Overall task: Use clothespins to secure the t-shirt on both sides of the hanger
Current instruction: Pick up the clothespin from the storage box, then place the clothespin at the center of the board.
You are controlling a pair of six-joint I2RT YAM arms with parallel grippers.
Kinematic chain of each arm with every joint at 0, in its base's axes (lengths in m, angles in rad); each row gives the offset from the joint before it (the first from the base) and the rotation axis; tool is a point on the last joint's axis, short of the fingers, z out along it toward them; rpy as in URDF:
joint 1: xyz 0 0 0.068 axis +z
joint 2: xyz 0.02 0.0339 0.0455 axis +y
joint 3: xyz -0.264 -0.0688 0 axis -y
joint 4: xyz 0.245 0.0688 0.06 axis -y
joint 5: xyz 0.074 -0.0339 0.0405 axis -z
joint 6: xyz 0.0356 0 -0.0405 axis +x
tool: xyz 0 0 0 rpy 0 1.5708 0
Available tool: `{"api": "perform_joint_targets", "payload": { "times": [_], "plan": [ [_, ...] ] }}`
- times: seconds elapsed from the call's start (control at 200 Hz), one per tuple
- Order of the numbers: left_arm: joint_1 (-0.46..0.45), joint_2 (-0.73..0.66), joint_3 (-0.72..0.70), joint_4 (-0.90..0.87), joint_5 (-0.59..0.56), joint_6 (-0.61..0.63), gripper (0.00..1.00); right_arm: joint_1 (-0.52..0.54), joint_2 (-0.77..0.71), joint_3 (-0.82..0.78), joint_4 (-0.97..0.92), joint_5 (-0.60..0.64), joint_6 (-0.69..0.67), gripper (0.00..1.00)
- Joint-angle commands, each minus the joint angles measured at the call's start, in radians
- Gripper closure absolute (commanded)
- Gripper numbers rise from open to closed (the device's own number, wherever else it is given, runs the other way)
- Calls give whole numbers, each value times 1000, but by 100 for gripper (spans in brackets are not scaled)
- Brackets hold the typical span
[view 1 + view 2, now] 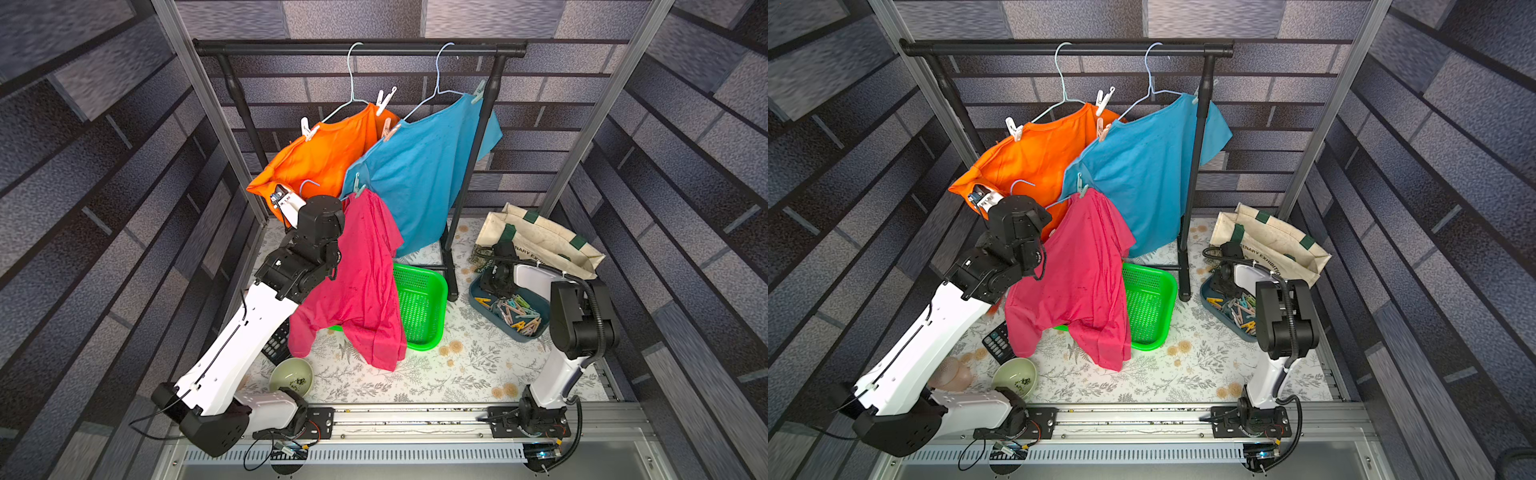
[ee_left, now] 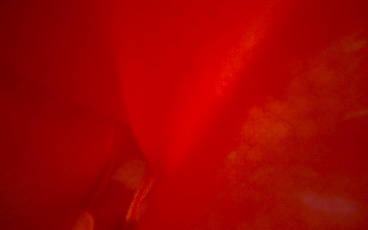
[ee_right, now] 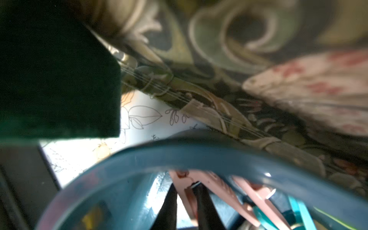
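A pink t-shirt [image 1: 361,282] [image 1: 1079,270] hangs in the air on a light blue hanger [image 1: 309,185] at the end of my left arm. One mint clothespin [image 1: 358,189] grips its shoulder on the rack side. The left gripper is buried under the shirt, and red cloth fills the left wrist view. My right gripper [image 1: 494,291] [image 3: 186,189] is down in the blue tray [image 1: 523,332] of pastel clothespins [image 1: 517,313]. Its black fingers [image 3: 205,205] are still open over a peach clothespin [image 3: 187,197].
A black rack [image 1: 361,48] at the back carries an orange shirt [image 1: 320,153] and a blue shirt [image 1: 424,166], both pinned on hangers. Below stand a green basket [image 1: 419,307], a green bowl [image 1: 291,376], a keypad [image 1: 276,345] and a canvas tote [image 1: 540,241].
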Motion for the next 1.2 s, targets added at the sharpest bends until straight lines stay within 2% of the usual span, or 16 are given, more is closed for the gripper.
{"api": "perform_joint_targets", "payload": {
  "times": [0.0, 0.18, 0.446, 0.546, 0.711, 0.902, 1.067, 1.197],
  "plan": [
    [-2, -14, 21, 27, -2, -10, 100, -6, 7, 1, 0, -23, 8, 87],
    [-2, -19, 20, 26, 7, -9, 100, -6, -94, -28, -21, -23, -10, 97],
    [1, -34, 12, 39, -26, 23, 100, -2, -392, -123, -116, -110, -33, 100],
    [3, -35, 8, 44, -69, 25, 100, 35, -499, -156, -194, -146, -34, 100],
    [1, -51, -17, 69, -144, -7, 100, 235, -644, -217, -345, -97, -35, 100],
    [1, -40, 16, 12, -165, -58, 100, 497, -714, -320, -428, -76, 113, 100],
    [1, -48, -8, 47, -133, -61, 100, 701, -669, -448, -338, -87, 255, 100],
    [3, -53, -16, 58, -110, -61, 100, 762, -576, -484, -245, -87, 260, 100]
  ]
}}
